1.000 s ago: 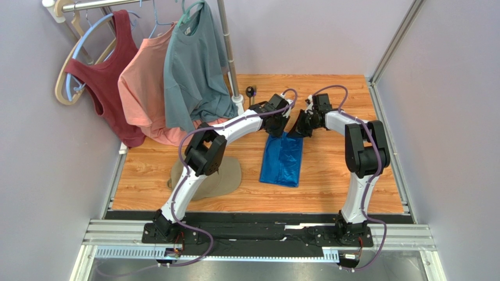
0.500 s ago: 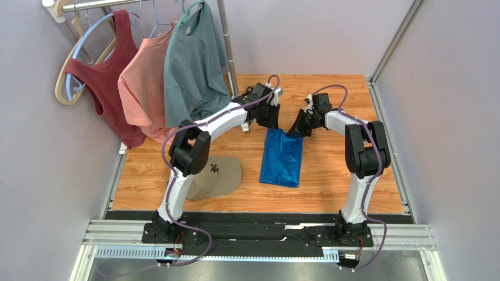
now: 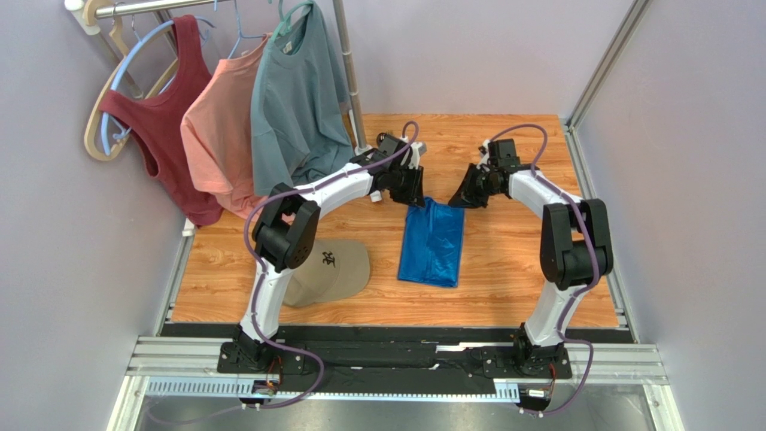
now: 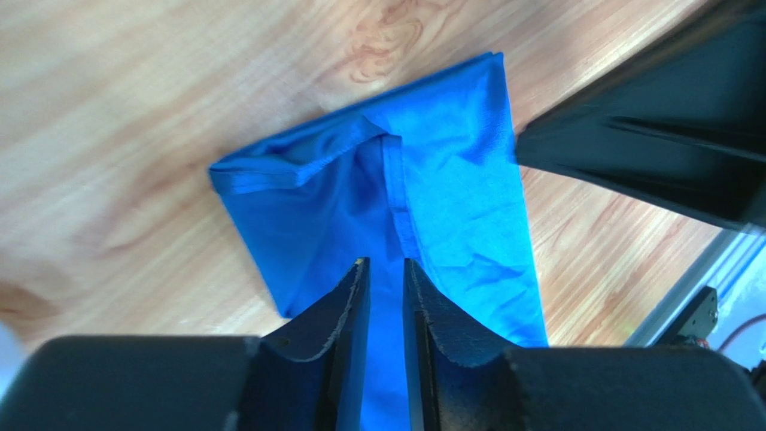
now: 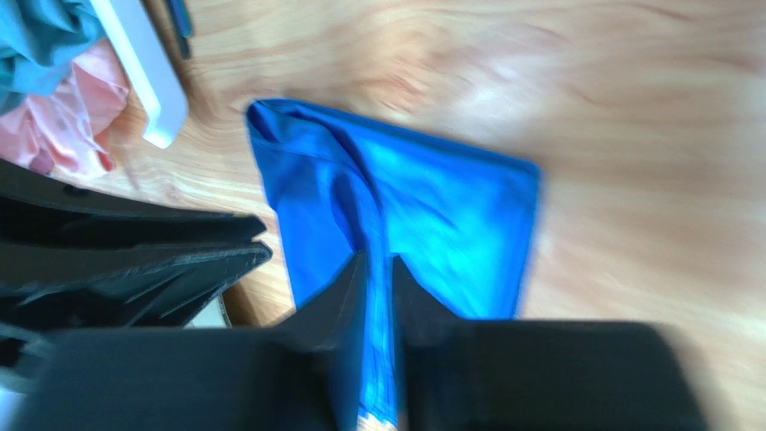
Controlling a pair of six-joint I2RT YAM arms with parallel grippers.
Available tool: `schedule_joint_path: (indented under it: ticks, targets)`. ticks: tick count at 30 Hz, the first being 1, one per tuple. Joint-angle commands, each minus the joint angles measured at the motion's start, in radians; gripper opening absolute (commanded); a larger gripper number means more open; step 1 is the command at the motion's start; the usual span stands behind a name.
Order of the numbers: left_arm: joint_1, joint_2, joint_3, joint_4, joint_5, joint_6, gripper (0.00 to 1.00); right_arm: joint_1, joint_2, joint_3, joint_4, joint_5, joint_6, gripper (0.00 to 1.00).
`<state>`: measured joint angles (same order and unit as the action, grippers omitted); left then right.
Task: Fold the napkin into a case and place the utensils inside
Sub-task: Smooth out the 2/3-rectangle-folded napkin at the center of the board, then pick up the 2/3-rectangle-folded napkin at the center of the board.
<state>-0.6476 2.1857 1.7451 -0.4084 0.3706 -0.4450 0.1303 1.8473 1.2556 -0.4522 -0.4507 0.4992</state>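
Napkin (image 3: 432, 242) flat, left arm (image 3: 331, 189), right arm (image 3: 538, 192) arched inward

napkin (image 3: 432, 241): royal blue | table (image 3: 503, 269): tan wood-grain | cap (image 3: 340, 266): tan

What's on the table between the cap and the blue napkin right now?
Nothing: the top view shows only bare wooden table between the cap and the napkin.

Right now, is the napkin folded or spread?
Folded: the napkin lies as a narrow strip on the table, layers overlapping along a middle seam.
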Motion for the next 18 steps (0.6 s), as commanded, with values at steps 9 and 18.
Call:
schedule_joint_path:
  ticks: [9,18]
  targets:
    - [-0.322,-0.086,0.037,-0.087,-0.469,-0.150,0.60,-0.178,-0.292,-0.301,-0.045,0.161,0.047,0.54]
    - [-0.420,0.077,0.246,-0.257,-0.676,-0.144,0.56,-0.264,-0.471,-0.413,-0.002,0.179,0.079,0.69]
